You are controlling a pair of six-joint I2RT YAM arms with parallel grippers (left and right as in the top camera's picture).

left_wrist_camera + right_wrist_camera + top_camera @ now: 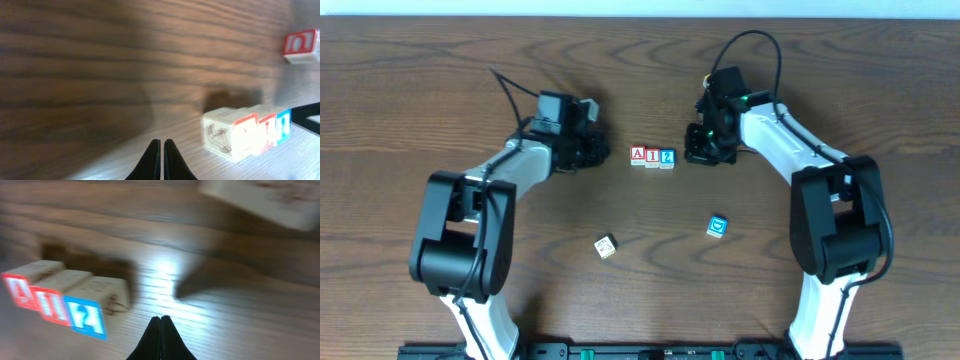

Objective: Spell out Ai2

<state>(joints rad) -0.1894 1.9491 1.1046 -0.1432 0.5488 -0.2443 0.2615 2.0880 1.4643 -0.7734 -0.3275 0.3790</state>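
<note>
Both pinched fully together, nothing held: left gripper point(162, 152), right gripper point(161, 329). The block row point(652, 157), set toward the far edge of the table point(640, 60), is touched by neither.

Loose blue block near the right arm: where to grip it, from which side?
Grip the blue block by two opposite side faces, straight down from above. It sits alone on the table, every side free, slightly turned, so turn the right gripper to match; it looks nearer, its fingers shut.
</note>
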